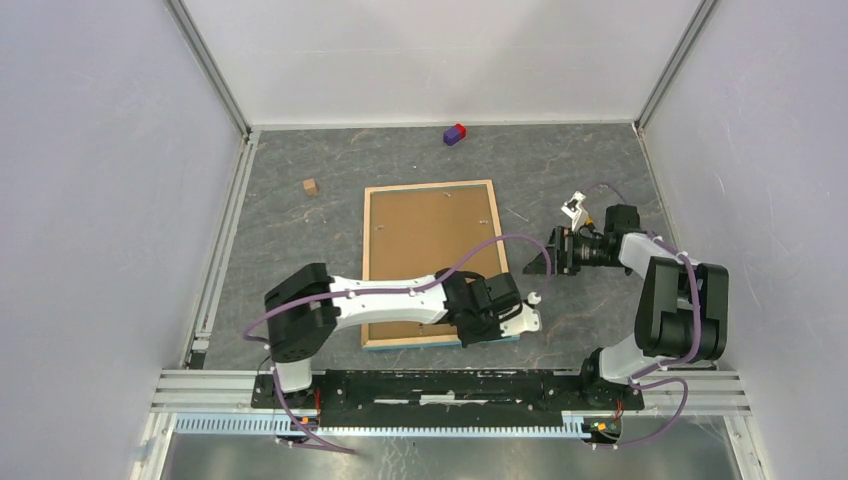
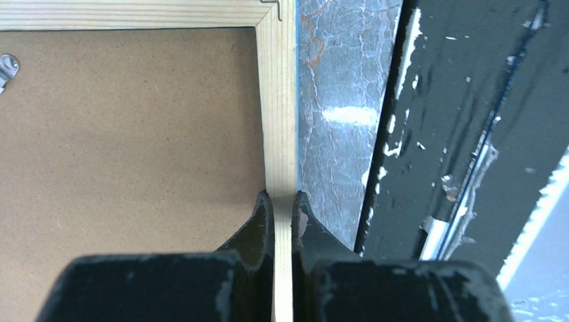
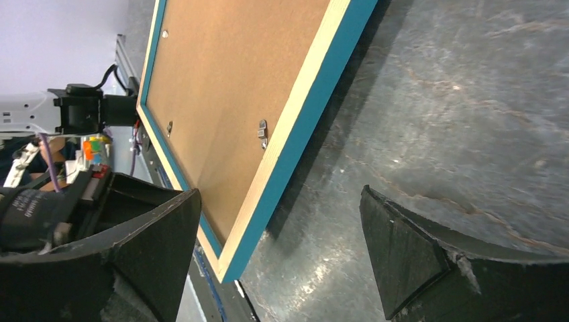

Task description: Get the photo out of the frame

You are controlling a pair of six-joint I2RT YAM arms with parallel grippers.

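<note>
The left gripper [image 1: 495, 328] is clenched on the frame [image 1: 430, 260]. Its two fingers [image 2: 258, 221] pinch the light wood rim [image 2: 276, 100] of the near side, one on the inner face and one on the outer. Just past the jaws along that rim is the frame's near right corner. To the outer side of the jaws lie a strip of grey table [image 2: 335, 134] and then the black rail [image 2: 456, 134]. To the inner side spreads the brown backing board [image 2: 134, 168], with a small metal tab [image 2: 7, 68] at its far edge in the left wrist view.

The frame lies back up, so the photo is hidden. In the right wrist view a dark shadow runs under its blue edge [image 3: 315, 94]; that side may be slightly off the table, but I cannot be sure.

The right gripper [image 1: 537, 262] sits just beside the frame's right side with its jaws spread wide and nothing between them. The blue edge stands ahead of the gap without touching either finger [image 3: 154, 241].

Well beyond both grippers, a small wooden cube [image 1: 311, 186] lies off the frame's far left corner. A purple and red block [image 1: 455, 134] lies near the back wall.
</note>
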